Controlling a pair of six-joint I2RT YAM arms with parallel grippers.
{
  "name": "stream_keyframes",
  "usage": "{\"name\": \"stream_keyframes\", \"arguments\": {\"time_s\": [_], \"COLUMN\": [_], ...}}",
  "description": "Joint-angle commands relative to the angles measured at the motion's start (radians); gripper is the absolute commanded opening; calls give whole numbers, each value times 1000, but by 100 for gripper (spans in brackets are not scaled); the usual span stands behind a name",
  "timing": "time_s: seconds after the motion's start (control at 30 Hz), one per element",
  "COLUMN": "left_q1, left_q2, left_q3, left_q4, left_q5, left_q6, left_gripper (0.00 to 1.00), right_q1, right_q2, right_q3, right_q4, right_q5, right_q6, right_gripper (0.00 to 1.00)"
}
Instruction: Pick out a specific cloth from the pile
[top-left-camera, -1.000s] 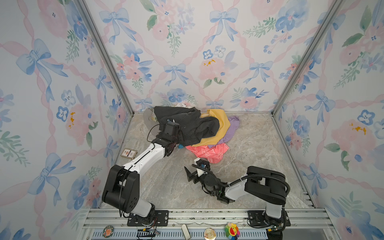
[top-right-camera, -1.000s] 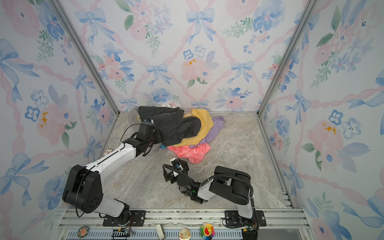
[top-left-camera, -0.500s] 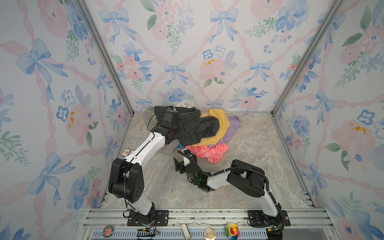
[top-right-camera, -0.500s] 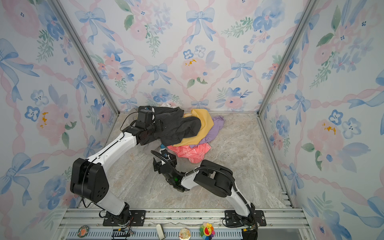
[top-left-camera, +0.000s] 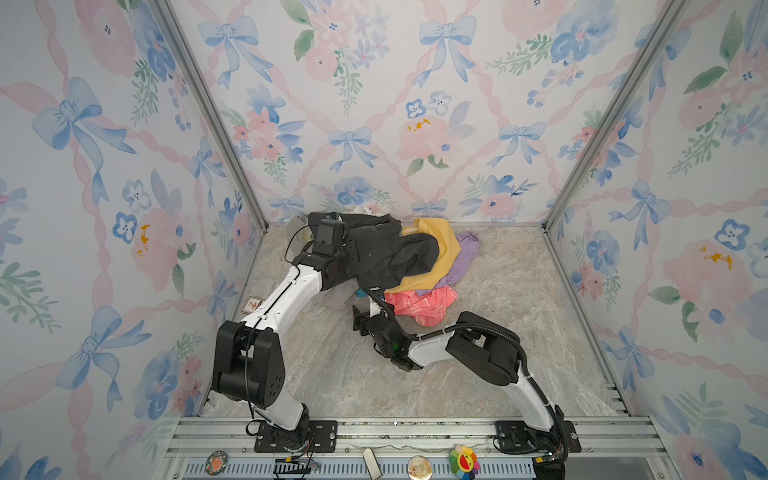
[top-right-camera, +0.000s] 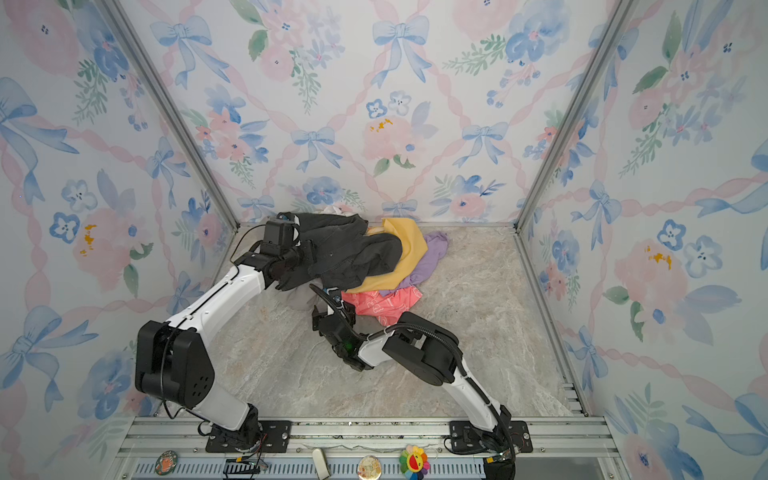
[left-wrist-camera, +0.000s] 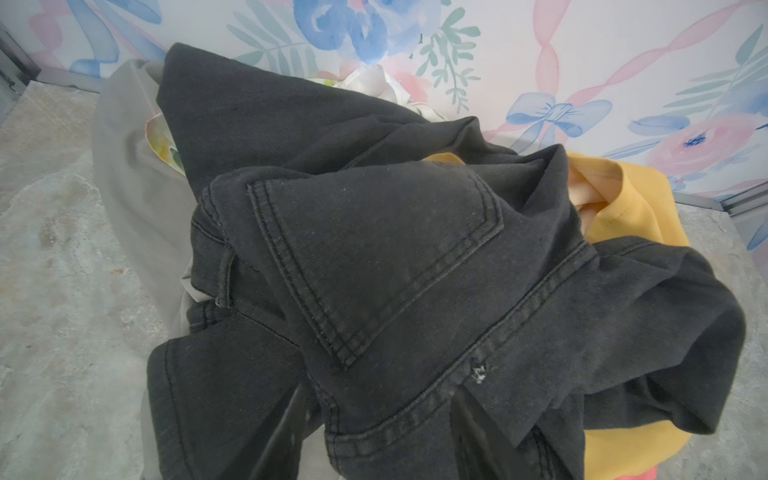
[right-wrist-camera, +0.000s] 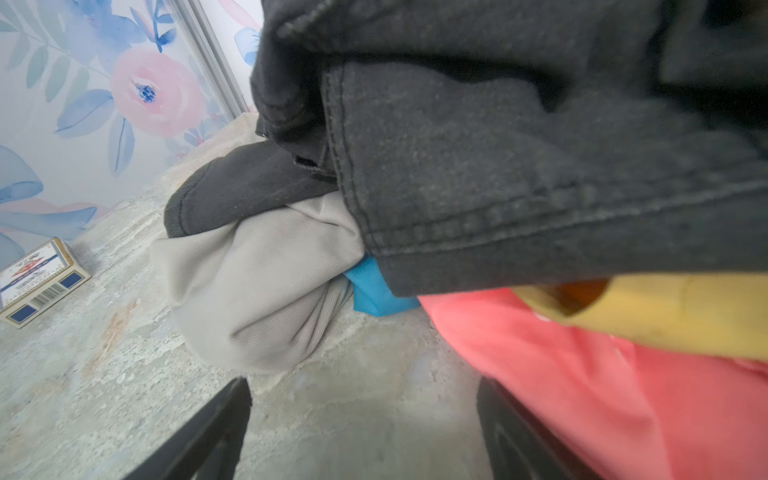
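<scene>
Two grippers at the pile (top-left-camera: 436, 257), cloth barely showing.
Above the dark jeans, the left gripper (left-wrist-camera: 380, 415) is part open and empty; their hem overhangs the pile. Under that hem a corner of the teal cloth (right-wrist-camera: 374, 291) peeks out between a grey cloth (right-wrist-camera: 257, 282) and a pink cloth (right-wrist-camera: 561, 374). Just before it, low over the floor, the right gripper (right-wrist-camera: 363, 386) has its jaws wide and empty.

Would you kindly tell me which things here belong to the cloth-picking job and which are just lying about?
Job: teal-blue cloth, pile, dark jeans under the empty left hand, open right hand.
Lying about: small printed box, trinkets on the front rail.
</scene>
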Motion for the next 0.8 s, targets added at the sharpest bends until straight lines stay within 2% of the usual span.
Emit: {"name": "stream_keyframes", "arguments": {"time_s": [0.0, 0.27, 0.4, 0.77], "left_q1": [16, 38, 47, 58], "left_q2": [-35, -50, -60, -68], "left_q3": [-32, -59, -70, -79], "left_q4": [8, 30, 36, 48], "left_q5": [51, 76, 69, 81], "left_q6": [0, -13, -13, -18], "left_gripper": [57, 57, 56, 56], "right_q1": [-20, -31, -44, -73], "right_q2": [37, 105, 129, 150], "right_q3": [40, 134, 159, 189], "right_q4": [-27, -50, -72, -104], "right_q5": [20, 47, 67, 59], "right_q6": [26, 39, 81, 95], "right_gripper": [85, 83, 81, 78]}}
